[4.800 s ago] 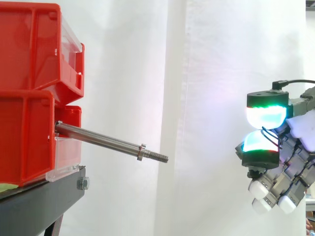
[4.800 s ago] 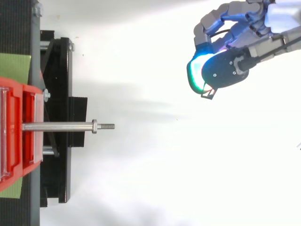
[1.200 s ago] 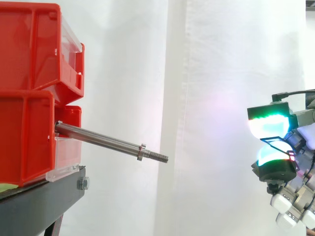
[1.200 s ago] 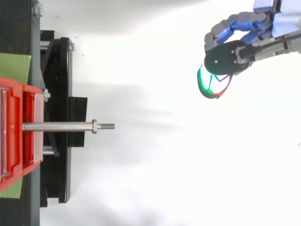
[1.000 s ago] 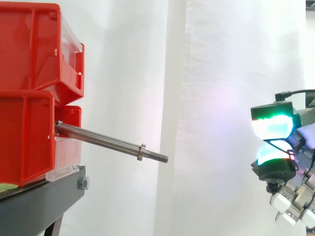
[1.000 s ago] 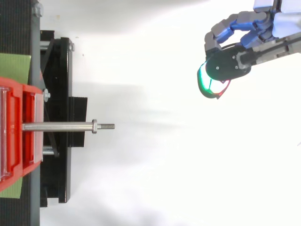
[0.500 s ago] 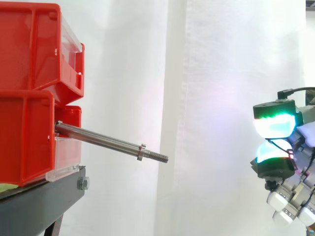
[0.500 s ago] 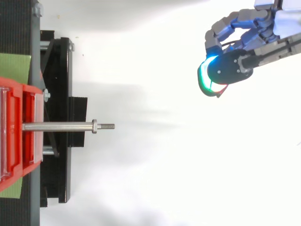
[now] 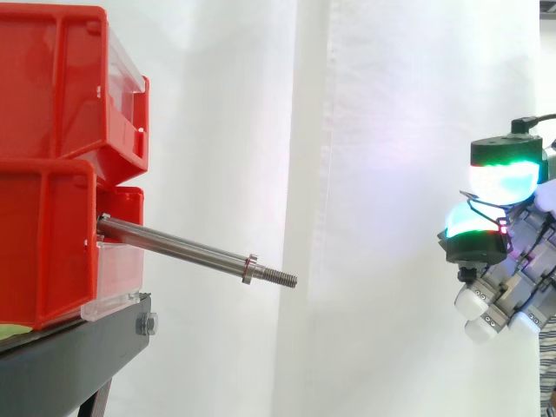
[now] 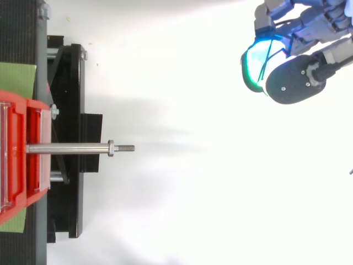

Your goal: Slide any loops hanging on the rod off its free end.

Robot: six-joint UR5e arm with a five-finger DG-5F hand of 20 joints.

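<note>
**A:** Item one, the rod (image 9: 182, 250)?

**B:** It is set into the lower of the red bins (image 9: 52, 130) on the black stand (image 9: 69, 356) and slopes slightly down toward its free end. A collar (image 9: 249, 268) is fitted just short of the threaded tip (image 9: 282, 278). Nothing is seen hanging anywhere along it in the side view or the top view.

**A:** Item two, the hand (image 9: 512, 282)?

**B:** It is held well apart from the rod's tip, out to the right before the white curtain (image 9: 391, 130) and somewhat above tip level. From above it is placed off to one side of the rod's line. The fingers are curled, and two glowing pads (image 9: 502, 178) are drawn close together.

**A:** Item three, any loop?

**B:** A thin dark-green loop (image 9: 485, 207) is seen crossing between those two pads and is judged to be pinched there. It is too fine for its full run to be made out.

**A:** Step in hand?

**B:** The sliding-off is judged done. The rod is bare and the one loop found is clear of the free end. The stage is entered as carrying away.

**A:** Next move required?

**B:** The loop is to be kept clear of the threaded tip, where it could snag. The pinch is then to be let go somewhere well away from the rod. A last check along the shaft behind the collar is advised before the task is closed.
</note>
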